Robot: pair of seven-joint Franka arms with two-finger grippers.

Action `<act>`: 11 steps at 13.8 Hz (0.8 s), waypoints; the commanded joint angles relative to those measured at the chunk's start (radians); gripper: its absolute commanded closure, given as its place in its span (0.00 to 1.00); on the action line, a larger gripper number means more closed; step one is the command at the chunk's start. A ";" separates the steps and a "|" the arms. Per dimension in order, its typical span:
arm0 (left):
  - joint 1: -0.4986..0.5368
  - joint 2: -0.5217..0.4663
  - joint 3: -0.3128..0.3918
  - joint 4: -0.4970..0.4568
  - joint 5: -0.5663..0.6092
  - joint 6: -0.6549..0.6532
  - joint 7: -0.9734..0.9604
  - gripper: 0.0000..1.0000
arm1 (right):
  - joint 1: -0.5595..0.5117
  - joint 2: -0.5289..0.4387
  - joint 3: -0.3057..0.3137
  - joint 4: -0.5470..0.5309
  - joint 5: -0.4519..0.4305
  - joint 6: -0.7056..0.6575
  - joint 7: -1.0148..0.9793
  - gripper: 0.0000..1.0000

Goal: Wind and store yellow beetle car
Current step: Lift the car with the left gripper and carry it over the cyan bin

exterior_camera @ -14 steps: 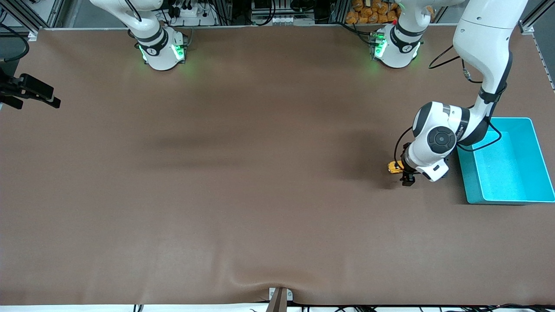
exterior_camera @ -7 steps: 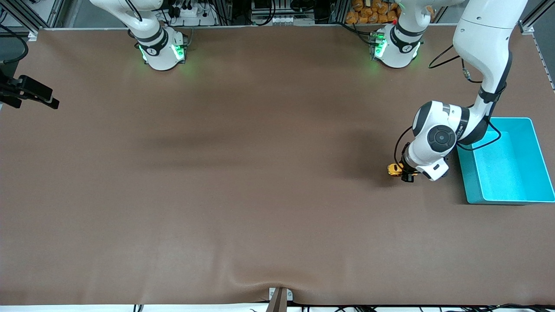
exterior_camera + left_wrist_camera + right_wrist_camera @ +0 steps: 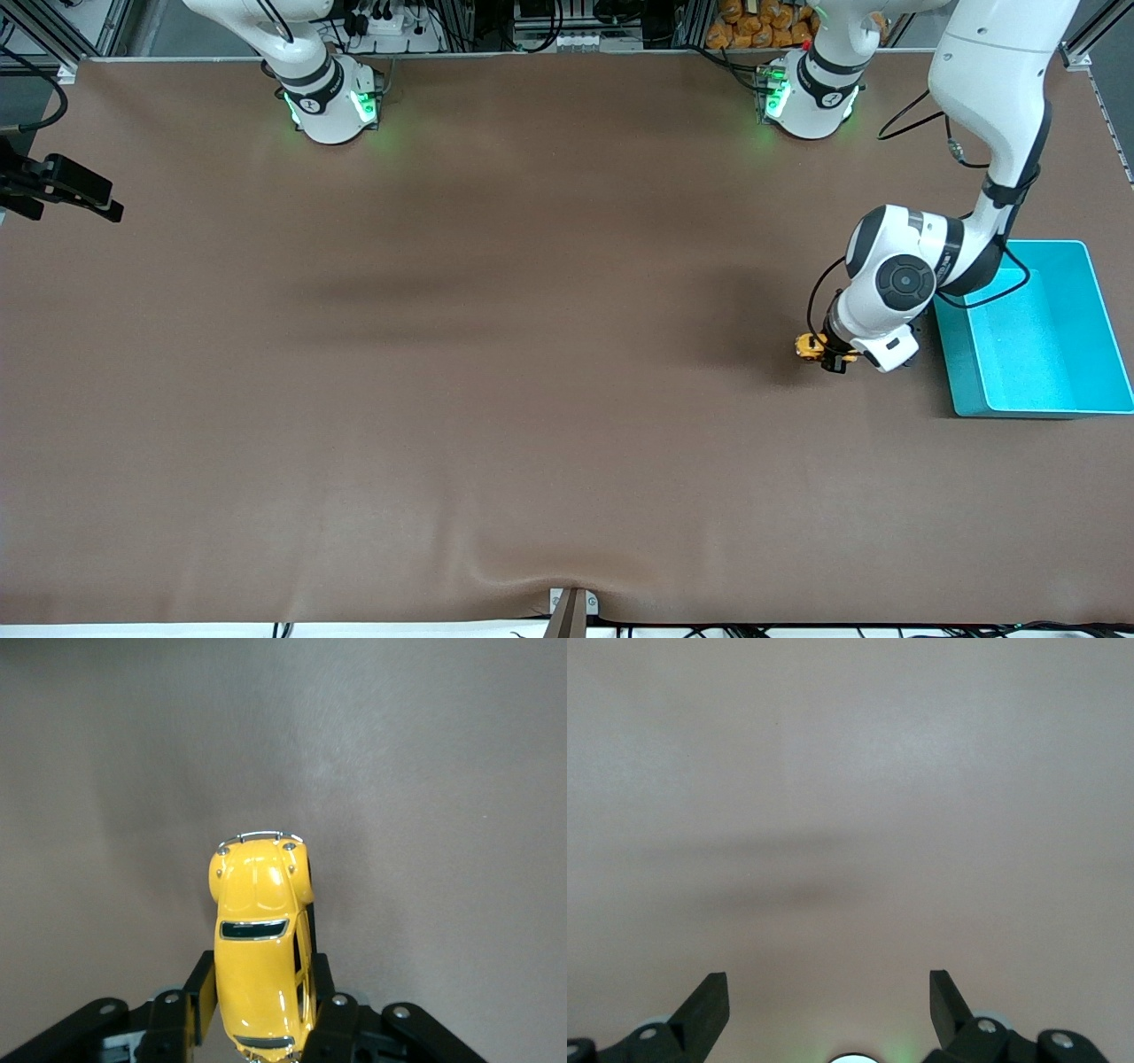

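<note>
Two arms, one active. Left gripper is down at the surface, just beside the turquoise bin on the side toward the right arm's end. It is clamped on the yellow beetle car.

Left wrist view: left gripper has both fingers pressed against the flanks of the yellow beetle car, over the rear half. Front half with hood and chrome bumper sticks out past the fingertips. Car sits roof-up, lined up with the gripper's axis. Cannot tell whether the wheels touch the surface or sit just off it.

Front view: only the nose end of the car shows, poking out from under the wrist, pointing away from the bin. Car is outside the bin, near its wall but not touching. Bin sits at the left arm's end of the surface, with the left forearm passing over its corner.

Right arm waits. Right gripper is spread wide with nothing between the fingers, hanging over bare surface well apart from the bin; it shows at the left edge of the front view.
</note>
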 commanded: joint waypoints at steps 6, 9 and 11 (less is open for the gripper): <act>0.188 -0.195 0.001 0.046 0.028 -0.232 0.550 0.91 | 0.036 0.005 0.001 0.004 -0.040 -0.013 0.021 0.00; 0.317 -0.217 -0.001 0.048 0.030 -0.233 0.832 0.91 | 0.028 0.005 -0.002 0.004 -0.037 -0.025 0.023 0.00; 0.391 -0.218 -0.001 0.051 0.053 -0.233 1.004 0.91 | 0.028 0.008 -0.002 0.003 -0.035 -0.033 0.021 0.00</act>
